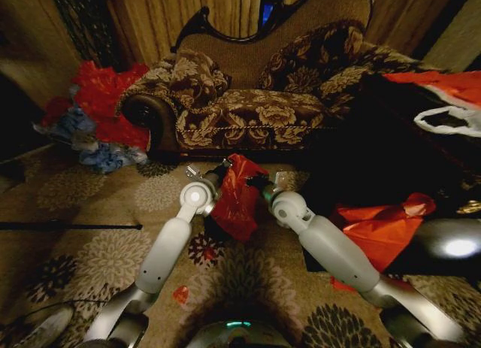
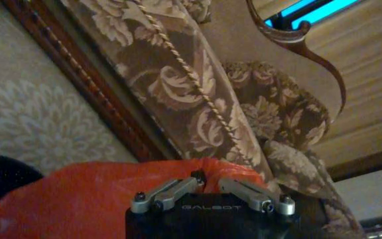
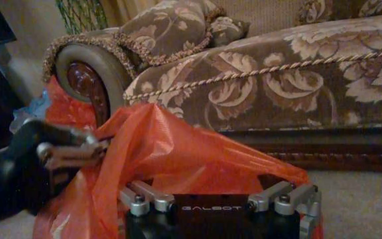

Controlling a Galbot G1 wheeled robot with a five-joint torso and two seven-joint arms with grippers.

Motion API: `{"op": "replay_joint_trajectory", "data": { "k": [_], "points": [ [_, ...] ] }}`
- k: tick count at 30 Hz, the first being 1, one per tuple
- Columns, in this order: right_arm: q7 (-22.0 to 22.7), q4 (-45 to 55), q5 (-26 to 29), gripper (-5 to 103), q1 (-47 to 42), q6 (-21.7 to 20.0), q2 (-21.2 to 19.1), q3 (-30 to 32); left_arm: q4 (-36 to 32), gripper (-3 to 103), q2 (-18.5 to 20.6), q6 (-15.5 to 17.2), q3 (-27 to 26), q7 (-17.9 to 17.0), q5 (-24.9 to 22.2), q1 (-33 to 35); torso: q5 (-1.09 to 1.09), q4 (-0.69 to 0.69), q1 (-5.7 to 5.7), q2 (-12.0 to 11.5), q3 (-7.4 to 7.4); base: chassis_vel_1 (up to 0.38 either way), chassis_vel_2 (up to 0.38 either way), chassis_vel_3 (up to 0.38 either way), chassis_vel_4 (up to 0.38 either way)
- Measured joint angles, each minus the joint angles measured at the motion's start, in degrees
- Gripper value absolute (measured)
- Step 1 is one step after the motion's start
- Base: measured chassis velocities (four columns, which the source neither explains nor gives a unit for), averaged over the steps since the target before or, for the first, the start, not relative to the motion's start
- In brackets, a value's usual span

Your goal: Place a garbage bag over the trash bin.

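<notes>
head view: both grippers (image 1: 218,171) (image 1: 259,184) pinch garbage bag (image 1: 237,198).

Both arms reach forward and angle inward, wrists nearly meeting ahead of the robot. The left gripper (image 1: 222,167) has its fingers pinched together on red plastic. The right gripper (image 1: 259,183) is likewise clamped on it, opposite the left.

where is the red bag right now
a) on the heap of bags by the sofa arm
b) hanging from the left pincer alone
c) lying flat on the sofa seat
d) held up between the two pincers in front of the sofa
d: the bag hangs between the left pincer and the right pincer, over the carpet in front of the sofa.
</notes>
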Motion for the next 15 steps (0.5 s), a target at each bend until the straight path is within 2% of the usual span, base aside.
{"op": "replay_joint_trajectory", "data": {
  "k": [15],
  "points": [
    [0.3, 2.4, 1.3, 100, 0.1, -0.4, -3.6, -0.1, 1.2, 0, 1.4, -0.2, -0.5, 1.3, 1.9, 2.2, 0.0, 0.0, 0.0, 0.0, 0.0, 0.0, 0.0, 0.0, 0.0]
  ]
}}
